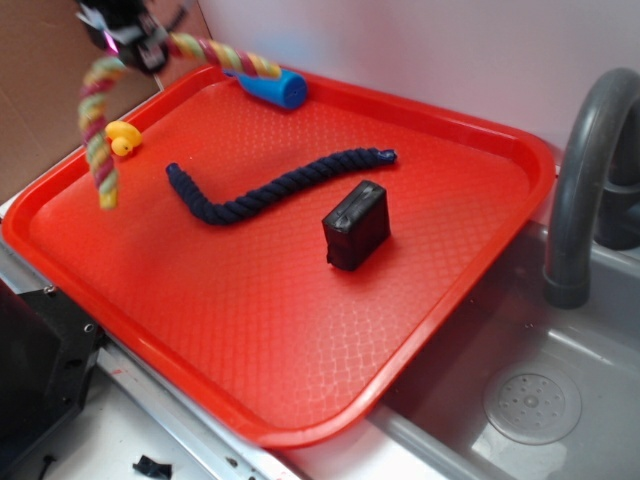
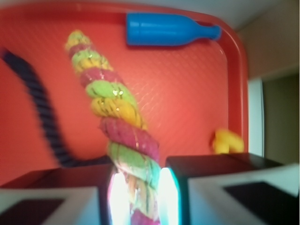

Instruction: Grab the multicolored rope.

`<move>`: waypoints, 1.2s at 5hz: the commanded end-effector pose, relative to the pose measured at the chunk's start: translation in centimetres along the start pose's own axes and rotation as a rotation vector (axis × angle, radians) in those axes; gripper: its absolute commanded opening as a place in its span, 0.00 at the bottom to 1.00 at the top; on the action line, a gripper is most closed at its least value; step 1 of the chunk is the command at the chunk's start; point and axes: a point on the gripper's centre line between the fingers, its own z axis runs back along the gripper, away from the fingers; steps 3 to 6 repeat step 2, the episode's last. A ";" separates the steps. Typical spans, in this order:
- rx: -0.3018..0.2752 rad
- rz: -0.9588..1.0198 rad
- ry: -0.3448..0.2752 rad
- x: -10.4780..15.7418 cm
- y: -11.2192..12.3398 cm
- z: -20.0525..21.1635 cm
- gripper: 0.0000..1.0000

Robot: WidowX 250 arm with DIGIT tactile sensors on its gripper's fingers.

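The multicolored rope (image 1: 96, 130), twisted in pink-red, yellow and pale green, hangs in the air over the far left corner of the red tray (image 1: 300, 330). My gripper (image 1: 128, 38) is shut on its middle, high at the top left of the exterior view. One end dangles down past the tray's left rim and the other arches right toward the blue bottle. In the wrist view the rope (image 2: 110, 103) is squeezed between my two fingers, and my gripper (image 2: 139, 197) holds it well above the tray.
A plain navy rope (image 1: 270, 188) lies curved across the tray's middle. A small black box (image 1: 356, 225) stands right of it. A blue bottle (image 1: 270, 87) lies at the far rim, a yellow duck (image 1: 122, 138) at the left. A grey sink and faucet (image 1: 585, 180) sit right.
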 end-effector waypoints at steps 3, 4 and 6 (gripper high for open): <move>0.028 0.320 -0.058 -1.1 -1.9 5.3 0.00; 0.028 0.320 -0.058 -1.1 -1.9 5.3 0.00; 0.028 0.320 -0.058 -1.1 -1.9 5.3 0.00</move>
